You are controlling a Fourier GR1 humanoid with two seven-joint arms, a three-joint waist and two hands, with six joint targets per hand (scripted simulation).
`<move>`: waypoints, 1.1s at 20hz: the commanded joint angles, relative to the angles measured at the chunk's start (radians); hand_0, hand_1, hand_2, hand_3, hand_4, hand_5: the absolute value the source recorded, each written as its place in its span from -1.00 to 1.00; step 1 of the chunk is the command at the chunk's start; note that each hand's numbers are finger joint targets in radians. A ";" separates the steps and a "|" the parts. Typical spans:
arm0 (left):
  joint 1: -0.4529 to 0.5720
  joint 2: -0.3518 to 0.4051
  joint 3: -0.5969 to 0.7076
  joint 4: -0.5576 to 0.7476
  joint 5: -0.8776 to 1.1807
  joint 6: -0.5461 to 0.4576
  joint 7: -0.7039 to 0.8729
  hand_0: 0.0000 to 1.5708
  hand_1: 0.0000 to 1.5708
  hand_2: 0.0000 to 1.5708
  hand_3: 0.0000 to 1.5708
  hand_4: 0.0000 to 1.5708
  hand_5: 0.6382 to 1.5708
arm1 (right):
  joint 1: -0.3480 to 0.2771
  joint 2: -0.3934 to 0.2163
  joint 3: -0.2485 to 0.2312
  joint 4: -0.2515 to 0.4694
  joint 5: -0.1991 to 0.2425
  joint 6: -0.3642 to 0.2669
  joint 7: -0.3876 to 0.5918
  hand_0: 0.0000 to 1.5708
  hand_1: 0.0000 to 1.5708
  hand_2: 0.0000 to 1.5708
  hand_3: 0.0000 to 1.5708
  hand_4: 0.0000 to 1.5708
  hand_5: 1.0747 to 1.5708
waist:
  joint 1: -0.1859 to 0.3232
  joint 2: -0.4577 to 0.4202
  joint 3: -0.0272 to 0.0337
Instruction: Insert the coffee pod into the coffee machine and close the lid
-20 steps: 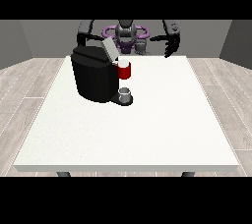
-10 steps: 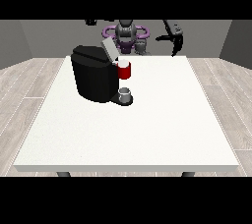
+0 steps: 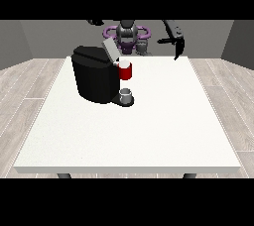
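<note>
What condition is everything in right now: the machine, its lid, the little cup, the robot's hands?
Coffee machine: upright on the white table.
Lid: raised, tilted open.
Red thing at the machine: sits at the machine's front.
Grey cup: upright on the machine's base.
Hand at the view's right: raised, holding nothing visible.
Hand at the view's left: raised, mostly out of view.

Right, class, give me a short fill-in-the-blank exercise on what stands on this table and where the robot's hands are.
1. The coffee machine on the white table is ____ in colour.
2. The lid of the machine stands ____.
3. A red thing at the machine sits directly ____ the grey thing on the machine's base.
4. The hand at the view's right hangs above the table's ____ edge.

Missing words: black; open; above; far
</note>
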 commanded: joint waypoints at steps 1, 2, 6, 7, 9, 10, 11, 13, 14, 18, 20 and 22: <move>-0.008 -0.020 -0.017 -0.011 0.011 0.011 -0.074 -1.00 -1.00 -1.00 -1.00 -0.74 1.00 | -0.081 0.007 0.051 -0.007 0.055 -0.108 0.020 -1.00 -1.00 -1.00 -1.00 -0.63 1.00 | 0.008 0.111 -0.0001; 0.008 -0.005 -0.021 -0.064 0.045 -0.047 -0.035 -1.00 -1.00 -1.00 -1.00 -0.78 1.00 | -0.058 0.007 0.002 0.054 0.059 -0.096 -0.051 -1.00 -1.00 -1.00 -1.00 -0.66 1.00 | 0.056 0.109 0.0003; -0.026 -0.004 -0.045 -0.097 0.023 -0.002 -0.056 -1.00 -1.00 -1.00 -1.00 -0.74 1.00 | -0.213 0.007 -0.040 0.089 0.126 -0.127 0.014 -1.00 -1.00 -1.00 -1.00 -0.74 1.00 | 0.059 0.168 0.0000; -0.010 0.035 -0.039 -0.096 0.033 -0.051 -0.077 -1.00 -1.00 -1.00 -1.00 -0.77 1.00 | -0.235 0.007 -0.021 0.098 0.127 -0.158 0.043 -1.00 -1.00 -1.00 -1.00 -0.75 1.00 | 0.083 0.171 -0.0001; 0.028 -0.024 -0.079 -0.188 0.035 0.005 -0.014 -1.00 -1.00 -1.00 -1.00 -0.73 1.00 | -0.218 0.007 -0.066 0.146 0.098 -0.153 0.000 -1.00 -1.00 -1.00 -1.00 -0.71 1.00 | 0.088 0.152 0.0003; 0.030 -0.026 -0.079 -0.220 0.058 -0.010 0.033 -1.00 -1.00 -1.00 -1.00 -0.70 1.00 | -0.203 -0.024 -0.111 0.161 0.068 -0.093 -0.015 -1.00 -1.00 -1.00 -1.00 -0.56 1.00 | 0.085 0.147 0.0004; 0.040 0.003 -0.086 -0.206 0.046 -0.037 -0.003 -1.00 -1.00 -1.00 -1.00 -0.60 1.00 | -0.272 0.006 -0.106 0.165 0.097 -0.128 0.048 -1.00 -1.00 -1.00 -1.00 -0.55 1.00 | 0.093 0.160 0.0002; 0.051 -0.075 -0.152 -0.269 0.002 0.011 -0.008 -1.00 -1.00 -1.00 -1.00 -0.64 1.00 | -0.319 -0.023 -0.179 0.244 0.075 -0.145 0.006 -1.00 -1.00 -1.00 -1.00 -0.58 1.00 | 0.146 0.195 0.0004; 0.044 -0.008 -0.109 -0.263 0.034 -0.036 -0.029 -1.00 -1.00 -1.00 -1.00 -0.52 1.00 | -0.357 -0.060 -0.228 0.247 0.036 -0.113 0.008 -1.00 -1.00 -1.00 -1.00 -0.55 1.00 | 0.149 0.218 0.0003; 0.020 -0.034 -0.100 -0.277 0.062 0.005 0.032 -1.00 -1.00 -1.00 -1.00 -0.52 1.00 | -0.381 -0.042 -0.236 0.315 0.062 -0.151 -0.019 -1.00 -1.00 -1.00 -1.00 -0.54 1.00 | 0.126 0.249 0.0003; 0.140 -0.019 -0.118 -0.332 0.080 -0.046 0.027 -1.00 -1.00 -1.00 -1.00 -0.61 1.00 | -0.344 -0.063 -0.227 0.325 0.063 -0.112 0.026 -1.00 -1.00 -1.00 -1.00 -0.50 1.00 | 0.133 0.171 0.0003; 0.070 -0.010 -0.122 -0.329 0.079 -0.045 0.041 -1.00 -1.00 -1.00 -1.00 -0.61 1.00 | -0.437 -0.095 -0.299 0.384 0.011 -0.089 -0.025 -1.00 -1.00 -1.00 -1.00 -0.48 1.00 | 0.149 0.252 0.0004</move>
